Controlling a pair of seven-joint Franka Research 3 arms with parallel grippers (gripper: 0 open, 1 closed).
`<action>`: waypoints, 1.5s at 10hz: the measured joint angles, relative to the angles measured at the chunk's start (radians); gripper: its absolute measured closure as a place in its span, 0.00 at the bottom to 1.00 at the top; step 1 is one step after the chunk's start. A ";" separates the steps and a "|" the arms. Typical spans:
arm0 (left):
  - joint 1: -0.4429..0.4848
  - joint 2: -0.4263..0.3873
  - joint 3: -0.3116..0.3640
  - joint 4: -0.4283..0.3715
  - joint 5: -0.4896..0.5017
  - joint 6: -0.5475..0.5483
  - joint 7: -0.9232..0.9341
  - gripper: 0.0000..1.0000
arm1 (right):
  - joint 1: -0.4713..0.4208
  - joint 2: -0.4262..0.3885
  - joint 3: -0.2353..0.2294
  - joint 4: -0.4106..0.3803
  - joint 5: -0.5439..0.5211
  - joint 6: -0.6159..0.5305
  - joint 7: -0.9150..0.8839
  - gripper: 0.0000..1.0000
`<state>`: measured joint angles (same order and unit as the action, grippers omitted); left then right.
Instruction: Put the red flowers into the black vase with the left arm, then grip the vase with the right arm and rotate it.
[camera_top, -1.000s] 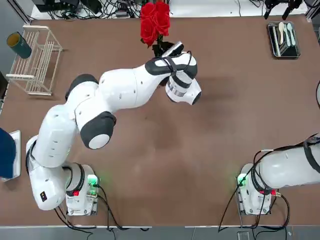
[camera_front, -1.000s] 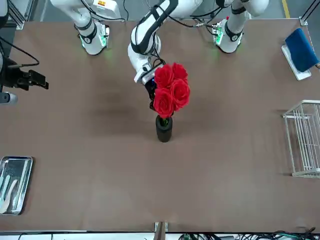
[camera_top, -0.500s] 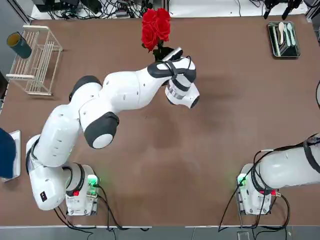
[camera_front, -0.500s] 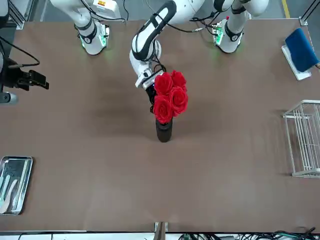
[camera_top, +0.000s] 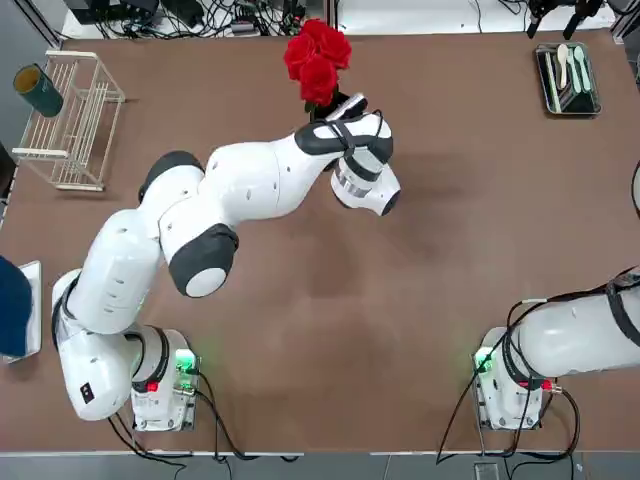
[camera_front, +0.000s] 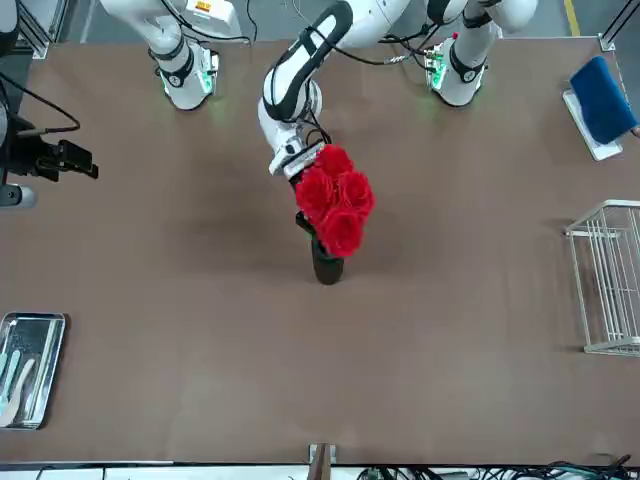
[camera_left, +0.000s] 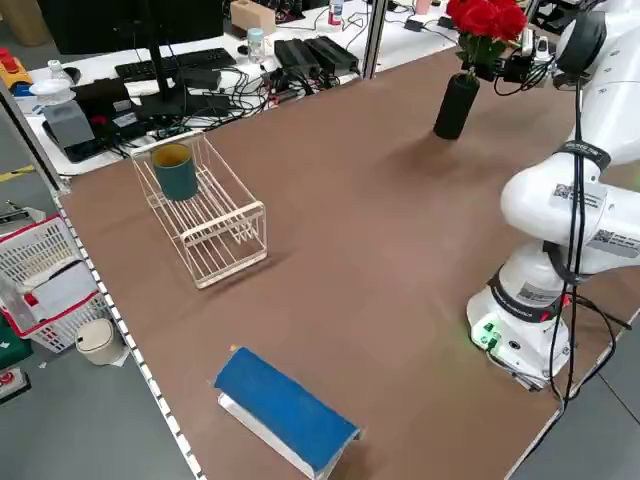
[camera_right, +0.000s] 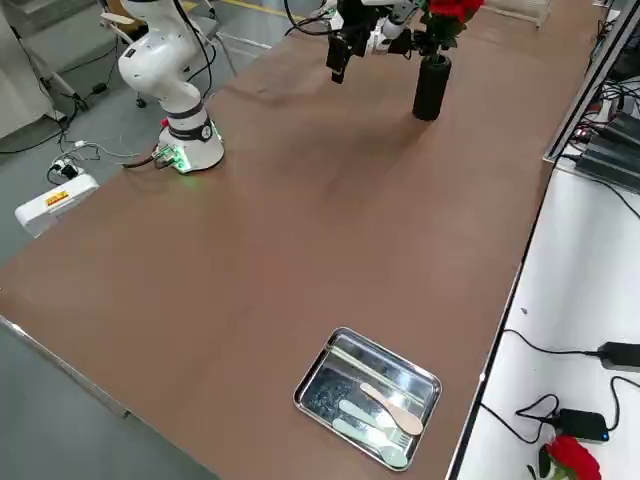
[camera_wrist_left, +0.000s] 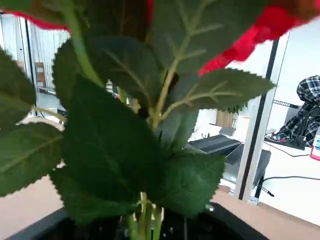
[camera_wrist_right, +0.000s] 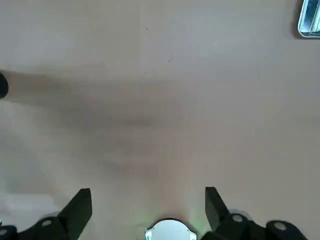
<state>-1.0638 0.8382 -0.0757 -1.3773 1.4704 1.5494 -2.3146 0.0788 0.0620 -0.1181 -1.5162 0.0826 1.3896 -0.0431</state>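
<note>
The roses (camera_front: 335, 205) stand in the black vase (camera_front: 327, 266) near the tabletop's far edge. The left hand (camera_front: 303, 195) sits just beside their stems; its grip cannot be told. The right hand (camera_wrist_right: 147, 205) hangs open, well apart.

Even overhead light is filling the room, leaving the brown table (camera_top: 420, 260) matte, with soft, faint shadows spreading under the arms. Green base lights are glowing at five and seven o'clock from above. Close leaves (camera_wrist_left: 115, 150) are filling the left wrist view, slightly soft; the background window is glaring.
</note>
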 joint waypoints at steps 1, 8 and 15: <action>0.000 0.000 0.000 0.000 0.000 0.000 0.000 0.67 | 0.000 0.000 0.000 0.000 0.000 0.000 0.000 0.00; 0.000 0.000 -0.001 0.000 0.000 0.001 0.003 0.30 | 0.011 0.001 0.007 0.000 0.000 0.024 0.000 0.00; -0.035 -0.007 -0.031 0.043 -0.003 -0.045 0.019 0.00 | 0.013 0.001 0.007 0.000 0.001 0.025 0.000 0.00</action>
<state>-1.0984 0.8309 -0.1071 -1.3345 1.4674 1.5047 -2.2952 0.0914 0.0626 -0.1111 -1.5162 0.0833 1.4144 -0.0431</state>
